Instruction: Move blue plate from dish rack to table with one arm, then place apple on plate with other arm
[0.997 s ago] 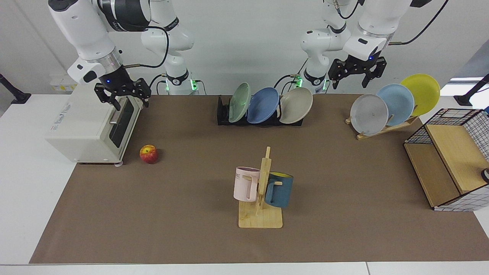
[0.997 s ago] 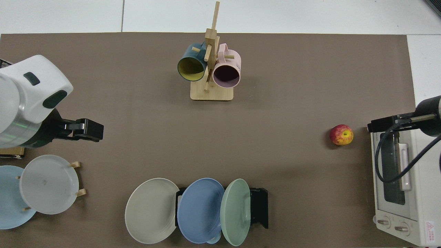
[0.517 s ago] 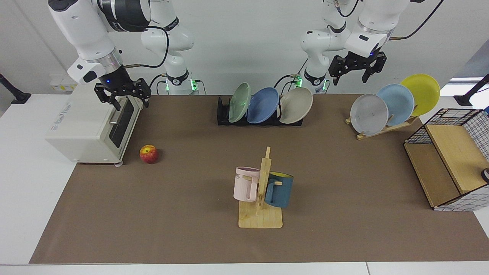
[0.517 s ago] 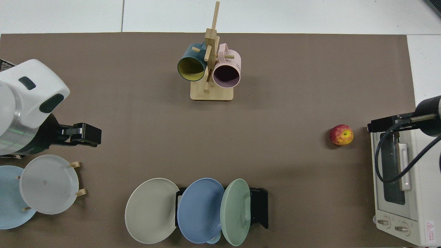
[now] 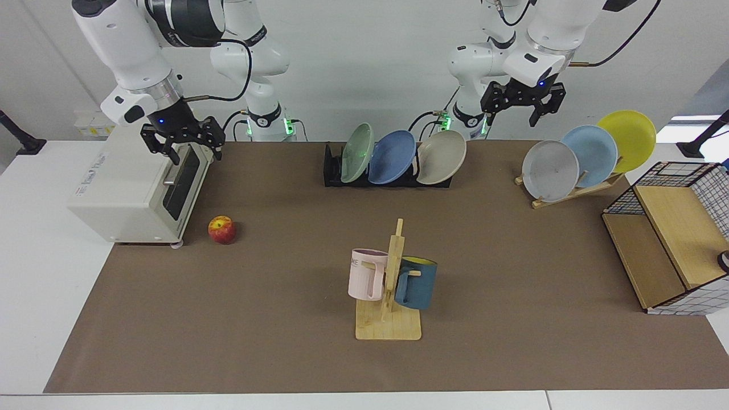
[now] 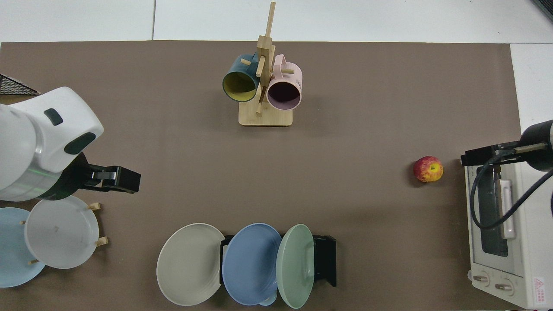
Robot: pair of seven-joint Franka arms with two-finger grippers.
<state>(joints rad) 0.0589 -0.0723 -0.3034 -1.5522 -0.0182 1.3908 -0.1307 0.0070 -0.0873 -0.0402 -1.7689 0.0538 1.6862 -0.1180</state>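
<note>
**Blue plate in the rack, apple on the mat, both grippers up in the air**

Closest to the camera in the facing view is a wooden mug stand [image 5: 389,307] with a pink mug [image 5: 365,274] and a dark blue mug [image 5: 417,283] hanging off it, roughly mid-table. Over at the right edge there's a wire-and-wood crate [image 5: 672,250].

A bit further back on the left, the apple [image 5: 222,229] is sitting on the brown mat of the table [image 5: 273,341], just to the right of a white toaster oven [image 5: 136,188] but not touching it. Nothing is holding it.

Further back again, in the middle, the dish rack [image 5: 332,165] has three plates leaning in it: a green plate [image 5: 355,152], the blue plate [image 5: 392,156] in the middle slot, and a beige plate [image 5: 441,156]. From the top view the blue plate [image 6: 250,263] overlaps its neighbours on both sides. To the right there's a wooden plate rack [image 5: 575,191] with a grey plate [image 5: 549,171], a pale blue plate [image 5: 589,155] and a yellow plate [image 5: 626,139].

The right gripper [image 5: 182,147] hangs over the oven's front top edge, fingers spread, empty. The left gripper [image 5: 523,111] is high up at the far side, between the dish rack and the wooden plate rack, well above both, fingers also spread and holding nothing.
</note>
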